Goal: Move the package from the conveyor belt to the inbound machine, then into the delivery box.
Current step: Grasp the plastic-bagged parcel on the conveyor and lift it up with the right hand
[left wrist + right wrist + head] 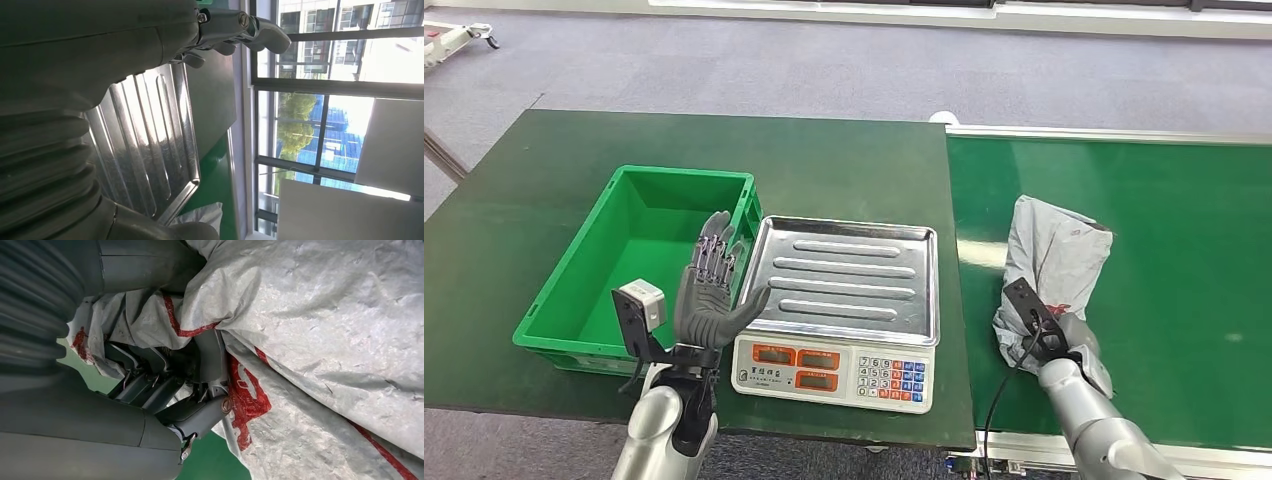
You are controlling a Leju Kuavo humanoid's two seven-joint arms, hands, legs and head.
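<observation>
The package (1056, 262), a crumpled grey plastic mailer with red print, lies on the green conveyor belt (1184, 290) at the right. My right hand (1079, 348) is at its near end and grips it. In the right wrist view the dark fingers (165, 385) curl into the folds of the package (310, 330). The inbound machine, a scale with a steel tray (849, 275) and a keypad, stands mid-table. My left hand (712, 290) is raised upright with fingers spread, holding nothing, between the scale and the green delivery box (574, 270). The left wrist view shows the tray (145, 145).
The dark green table (544, 200) carries the box and the scale and butts against the belt's left edge. Grey carpet lies beyond it, with a wheeled cart (454, 40) at the far left. Windows (320, 100) show in the left wrist view.
</observation>
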